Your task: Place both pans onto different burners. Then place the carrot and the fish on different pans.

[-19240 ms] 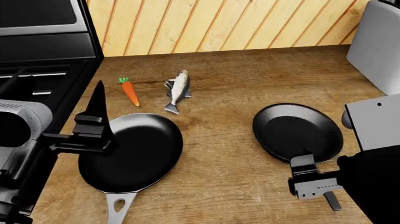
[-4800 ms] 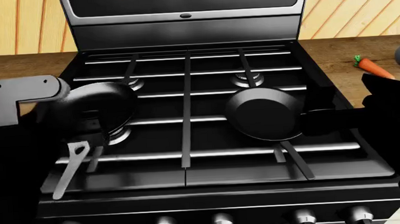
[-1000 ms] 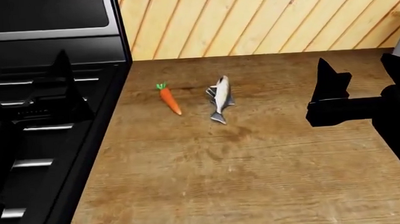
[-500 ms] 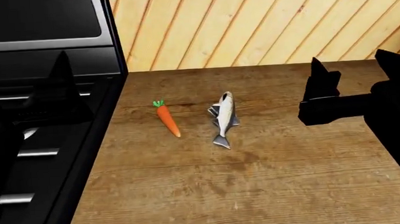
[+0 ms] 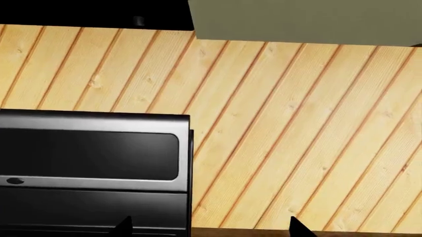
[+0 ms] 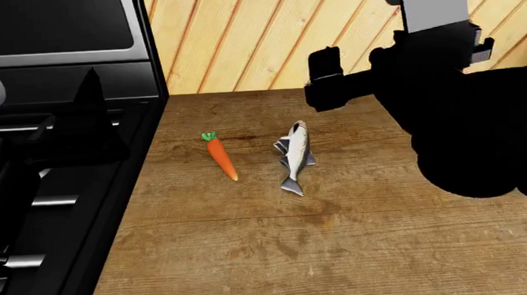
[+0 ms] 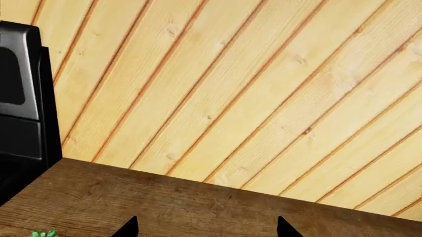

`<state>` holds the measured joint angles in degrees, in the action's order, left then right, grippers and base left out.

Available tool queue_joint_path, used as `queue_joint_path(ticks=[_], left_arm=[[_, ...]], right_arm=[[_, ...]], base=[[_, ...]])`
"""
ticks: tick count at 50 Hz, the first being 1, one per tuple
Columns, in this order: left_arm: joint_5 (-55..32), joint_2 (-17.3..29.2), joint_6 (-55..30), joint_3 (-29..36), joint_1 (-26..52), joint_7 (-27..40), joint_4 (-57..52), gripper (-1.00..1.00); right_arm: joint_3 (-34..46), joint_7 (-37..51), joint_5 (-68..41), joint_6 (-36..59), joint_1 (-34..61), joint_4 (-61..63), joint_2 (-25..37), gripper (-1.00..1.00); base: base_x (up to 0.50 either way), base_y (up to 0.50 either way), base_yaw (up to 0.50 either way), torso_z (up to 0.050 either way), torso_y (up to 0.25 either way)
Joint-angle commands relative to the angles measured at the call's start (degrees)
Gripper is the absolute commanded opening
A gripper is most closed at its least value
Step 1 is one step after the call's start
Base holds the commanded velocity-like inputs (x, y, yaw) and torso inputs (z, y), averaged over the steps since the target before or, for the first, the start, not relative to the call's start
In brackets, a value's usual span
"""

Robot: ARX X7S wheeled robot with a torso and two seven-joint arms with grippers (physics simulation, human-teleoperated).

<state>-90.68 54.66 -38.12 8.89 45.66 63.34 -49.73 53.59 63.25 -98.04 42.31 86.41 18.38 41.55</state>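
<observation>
The orange carrot (image 6: 220, 156) and the silver-grey fish (image 6: 294, 157) lie side by side on the wooden counter (image 6: 278, 255), the carrot nearer the stove. My right gripper (image 6: 327, 64) hangs above the counter, behind and slightly right of the fish; in its wrist view it (image 7: 207, 228) is open and empty, with the carrot's green tip (image 7: 43, 234) at the frame's edge. My left gripper (image 6: 87, 89) is over the black stove (image 6: 112, 196) and stands open (image 5: 209, 227) with nothing between its fingers. Both pans and the burners are out of view.
Silver grate bars (image 6: 54, 200) of the stove show at the left. The stove's raised back panel (image 6: 59, 36) and a slanted wood-plank wall (image 6: 267, 32) close the far side. My right arm's dark bulk (image 6: 479, 129) covers the counter's right part.
My right arm has swung up and to the left, from beside the fish to above and behind it. The left gripper, carrot and fish have stayed put.
</observation>
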Motion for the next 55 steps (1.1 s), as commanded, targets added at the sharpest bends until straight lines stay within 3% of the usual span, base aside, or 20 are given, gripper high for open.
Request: queue_joint_path(ticks=[1, 20, 33, 55], left_arm=[[0.45, -0.11, 0.39, -0.23, -0.74, -0.63, 0.29, 1.00], [1.70, 0.52, 1.41, -1.49, -3.04, -2.04, 0.79, 1.00], [1.93, 0.55, 2.34, -2.33, -4.31, -2.49, 0.69, 1.00], [3.21, 0.38, 3.24, -3.01, -6.45, -3.69, 0.94, 1.00]], right_arm=[[3.40, -5.46, 5.55, -0.81, -0.05, -13.49, -10.42, 1.00], [4.94, -5.13, 6.95, -5.06, -4.39, -26.05, -19.48, 1.00], [7.37, -0.84, 7.51, -3.97, -6.65, -30.19, -20.64, 1.00], [9.58, -3.79, 8.28, -2.90, -7.80, -30.68, -22.72, 1.00]], base=[[0.00, 0.00, 0.00, 0.000, 0.000], [0.00, 0.00, 0.00, 0.000, 0.000], [0.00, 0.00, 0.00, 0.000, 0.000], [0.00, 0.00, 0.00, 0.000, 0.000]])
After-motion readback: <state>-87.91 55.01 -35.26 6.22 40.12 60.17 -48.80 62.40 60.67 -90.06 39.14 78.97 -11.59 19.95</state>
